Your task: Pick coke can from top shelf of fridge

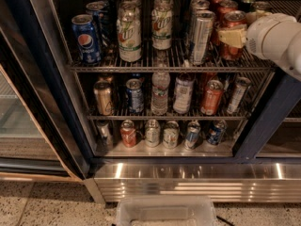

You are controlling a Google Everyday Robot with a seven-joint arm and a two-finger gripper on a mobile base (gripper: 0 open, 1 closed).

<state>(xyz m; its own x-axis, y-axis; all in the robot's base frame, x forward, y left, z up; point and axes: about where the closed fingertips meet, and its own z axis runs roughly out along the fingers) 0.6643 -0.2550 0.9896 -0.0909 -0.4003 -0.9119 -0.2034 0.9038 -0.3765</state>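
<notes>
Speckled floor [37,206], and standing on it the fridge [188,182], stocked with drinks.
Its top shelf [141,66] carries rows of cans and bottles. The white arm [277,36] reaches in from the right. Its gripper [232,36] sits across the frontmost coke can [230,54] at that shelf's right end, just beside a tall silver can [201,32]. Whether the gripper has closed on the can, I cannot tell.
</notes>
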